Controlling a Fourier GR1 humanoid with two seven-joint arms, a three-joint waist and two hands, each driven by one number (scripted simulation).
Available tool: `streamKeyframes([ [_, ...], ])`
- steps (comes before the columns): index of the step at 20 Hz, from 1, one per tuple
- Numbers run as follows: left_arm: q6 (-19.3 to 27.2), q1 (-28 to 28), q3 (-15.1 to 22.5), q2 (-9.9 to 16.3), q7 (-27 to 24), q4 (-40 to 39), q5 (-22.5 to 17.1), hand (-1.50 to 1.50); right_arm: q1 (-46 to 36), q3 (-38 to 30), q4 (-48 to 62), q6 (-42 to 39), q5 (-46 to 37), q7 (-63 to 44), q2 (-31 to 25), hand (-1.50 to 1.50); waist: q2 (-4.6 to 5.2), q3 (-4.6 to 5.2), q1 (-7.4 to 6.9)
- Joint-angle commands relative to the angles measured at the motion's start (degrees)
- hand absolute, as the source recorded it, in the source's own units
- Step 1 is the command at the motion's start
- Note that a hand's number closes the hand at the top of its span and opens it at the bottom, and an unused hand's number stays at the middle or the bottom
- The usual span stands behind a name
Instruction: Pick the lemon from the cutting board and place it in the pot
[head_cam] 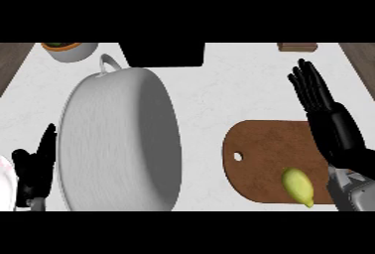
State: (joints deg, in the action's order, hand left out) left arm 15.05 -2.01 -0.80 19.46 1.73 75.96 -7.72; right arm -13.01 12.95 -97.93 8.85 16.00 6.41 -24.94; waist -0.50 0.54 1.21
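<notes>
A yellow lemon [298, 186] lies on the near right part of the brown cutting board [267, 149]. To the left lies a large grey pot [121, 139] on its side, with a loop handle at its far rim, and nothing shows inside it. My right hand [330, 124] stretches over the board's right edge with straight fingers pointing away, just beyond and right of the lemon, not touching it. At the lower left, beside the pot, my left hand [34, 168] rests open with its fingers up.
A small grey bowl [70, 50] with something green and orange in it sits at the far left. A black box [162, 53] stands at the far middle and a brown block [296, 47] at the far right. A white plate edge [4, 183] shows at the left border.
</notes>
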Motion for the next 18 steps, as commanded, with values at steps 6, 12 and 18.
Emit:
streamKeyframes([
  [6, -2.8, -0.9, -0.8, 7.5, -1.7, 6.2, 3.4, 0.0, 26.5, -14.1, 6.8, -5.6, 10.6, 15.5, -0.7, 1.5, 0.08, -1.05, 2.42],
  [12, -3.8, -1.2, -0.2, 6.6, 1.3, 6.7, 1.9, 0.0, 32.4, -22.4, 7.1, 11.5, -5.2, 43.6, 4.5, -1.5, -0.41, -1.04, 4.03],
  [18, -3.5, -4.7, 2.4, 6.0, 3.3, 14.2, 4.4, 0.0, 44.5, -26.5, 12.5, 1.2, -3.0, 61.7, 5.9, -1.5, 0.19, -0.64, -0.44],
])
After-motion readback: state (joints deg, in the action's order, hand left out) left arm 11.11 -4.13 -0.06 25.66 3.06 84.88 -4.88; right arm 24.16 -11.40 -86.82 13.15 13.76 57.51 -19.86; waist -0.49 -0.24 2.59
